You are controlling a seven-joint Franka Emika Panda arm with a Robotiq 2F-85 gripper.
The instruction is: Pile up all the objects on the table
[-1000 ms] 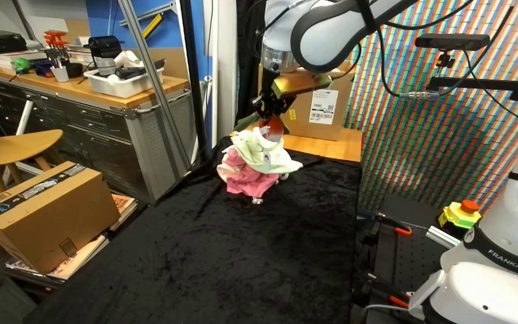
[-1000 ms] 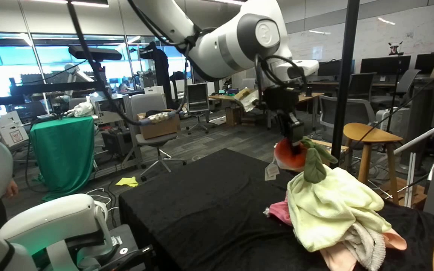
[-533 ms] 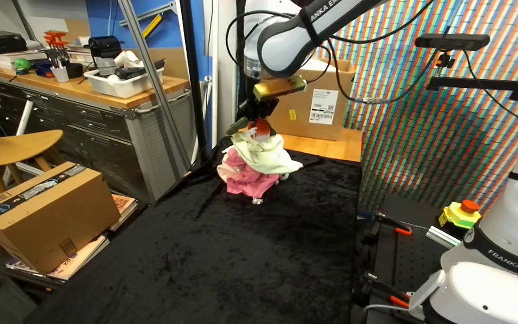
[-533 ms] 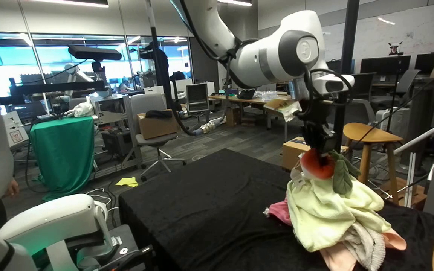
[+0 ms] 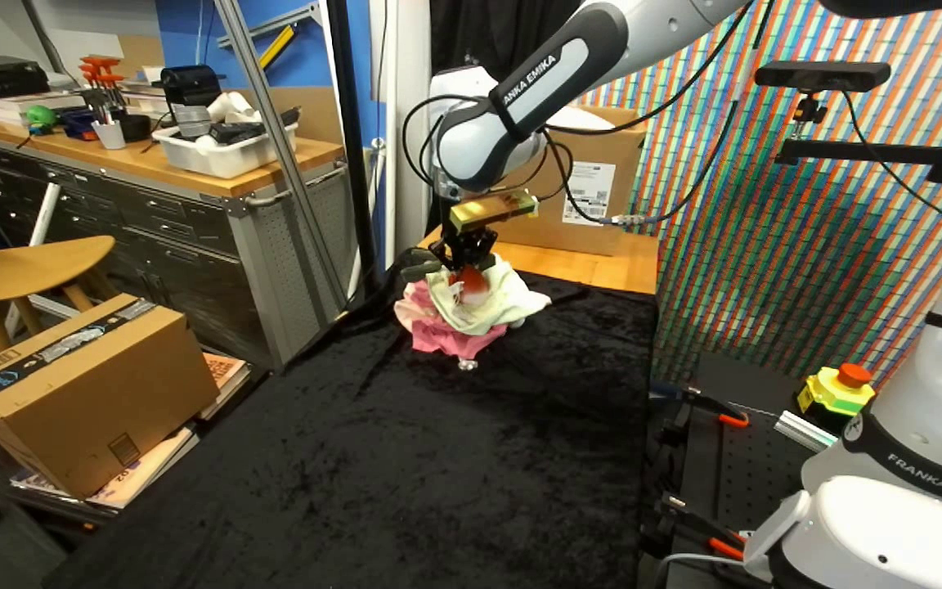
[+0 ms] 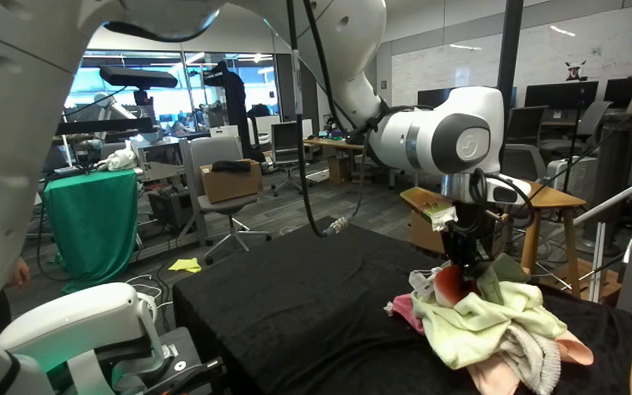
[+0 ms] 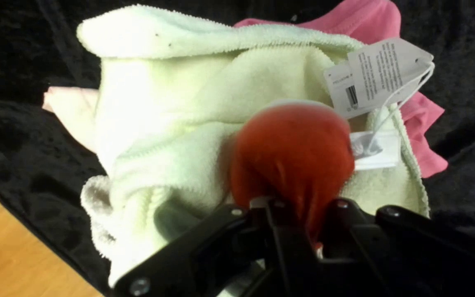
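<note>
A soft red-and-white item (image 7: 291, 152) with green leaves (image 6: 505, 274) is pinched between the fingers of my gripper (image 7: 301, 208), and its cloth bunches up in the grip. It rests down in the folds of a pale yellow-green cloth (image 7: 179, 95), top of the pile in both exterior views. Under that cloth, a pink cloth (image 5: 438, 335), a peach cloth (image 6: 494, 376) and a greyish white cloth (image 6: 532, 356) stick out. The pile lies on the black-covered table (image 5: 455, 474), near its far end in an exterior view. White tags (image 7: 379, 74) hang beside the red item.
A large cardboard box (image 5: 602, 184) stands on a wooden surface (image 5: 634, 266) right behind the pile. A black post (image 6: 505, 109) rises near the arm. Another cardboard box (image 5: 87, 393) sits on books beside the table.
My gripper has travelled over to the pile and downward with the red-and-white item. The item now presses into the pale cloth, which has sagged and flattened; its leaves spread over the cloth.
</note>
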